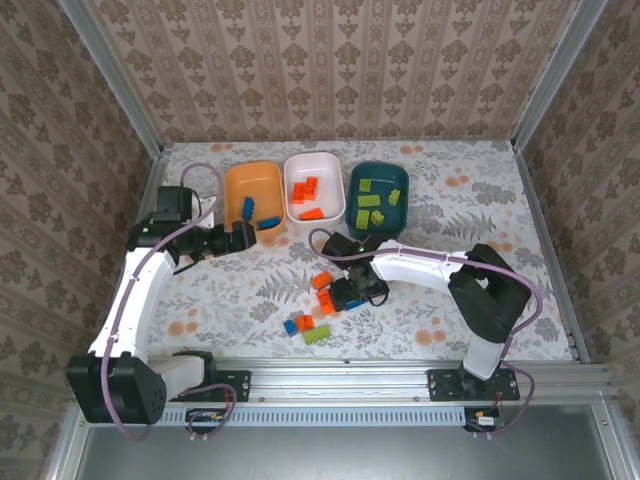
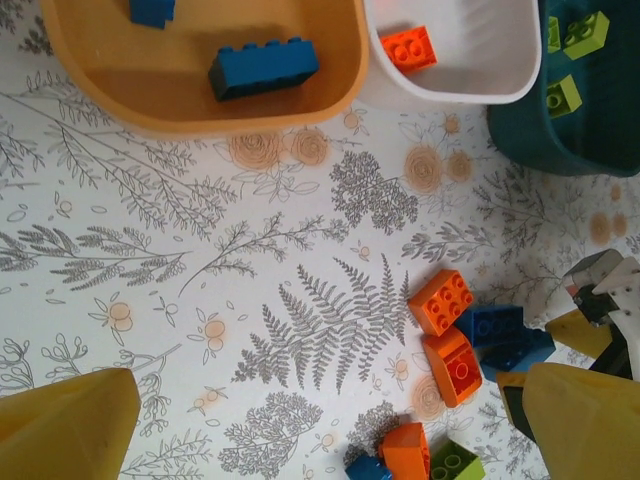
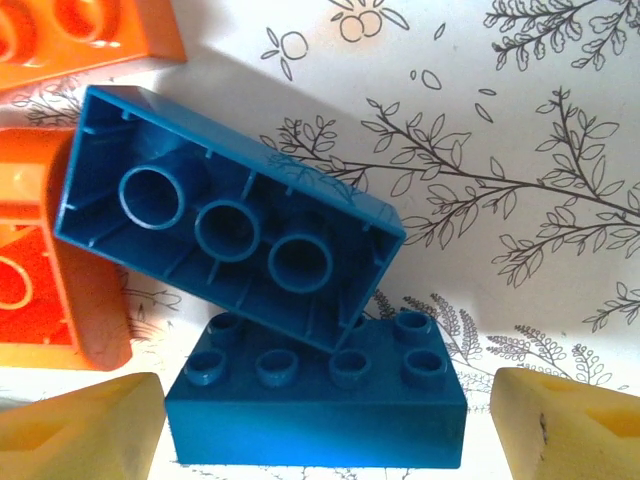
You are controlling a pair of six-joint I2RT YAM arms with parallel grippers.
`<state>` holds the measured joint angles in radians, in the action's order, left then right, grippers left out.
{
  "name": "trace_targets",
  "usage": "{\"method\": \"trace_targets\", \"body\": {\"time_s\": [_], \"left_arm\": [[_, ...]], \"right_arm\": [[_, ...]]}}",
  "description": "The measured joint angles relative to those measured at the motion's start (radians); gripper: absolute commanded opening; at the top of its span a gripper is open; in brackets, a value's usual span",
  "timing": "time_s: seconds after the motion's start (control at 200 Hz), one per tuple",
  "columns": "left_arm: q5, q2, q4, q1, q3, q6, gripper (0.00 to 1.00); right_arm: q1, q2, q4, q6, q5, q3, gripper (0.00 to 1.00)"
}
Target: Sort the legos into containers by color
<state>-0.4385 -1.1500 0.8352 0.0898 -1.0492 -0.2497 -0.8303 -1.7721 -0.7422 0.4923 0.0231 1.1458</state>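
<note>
Right tool (image 3: 325,432) astride blue lego (image 3: 300,412)

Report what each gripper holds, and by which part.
Nothing is held. The left gripper hangs open over the table; the right gripper straddles a blue brick, unclamped.

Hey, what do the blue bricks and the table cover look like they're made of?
The blue bricks look like hard moulded plastic, slightly glossy: crisp studs, thin ribs and hollow tubes underneath. The table cover looks like a matte printed sheet with a flat botanical pattern; cloth, paper or vinyl, I can't tell.
</note>
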Motion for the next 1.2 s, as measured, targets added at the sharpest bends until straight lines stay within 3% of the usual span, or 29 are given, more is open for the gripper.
{"method": "trace_targets", "body": {"time_s": [0.49,0.805,1.0,1.2], "left_arm": [[-0.026,0.0,-0.049,-0.007,0.047,0.018,1.0],[-0.024,0.008,-0.095,-0.019,0.104,0.019,1.0],[-0.001,0.072,-0.127,-0.027,0.151,0.019,1.0],[0.063,0.158,-0.144,-0.028,0.166,0.027,1.0]], "right_arm": [[0.0,-0.028,0.0,0.005,0.02,0.014,0.64],[0.009,0.087,-0.027,0.011,0.022,0.016,0.62],[0.11,0.195,0.011,0.057,-0.117,0.072,0.62],[0.187,0.172,0.191,0.175,-0.304,0.169,0.63]]}}
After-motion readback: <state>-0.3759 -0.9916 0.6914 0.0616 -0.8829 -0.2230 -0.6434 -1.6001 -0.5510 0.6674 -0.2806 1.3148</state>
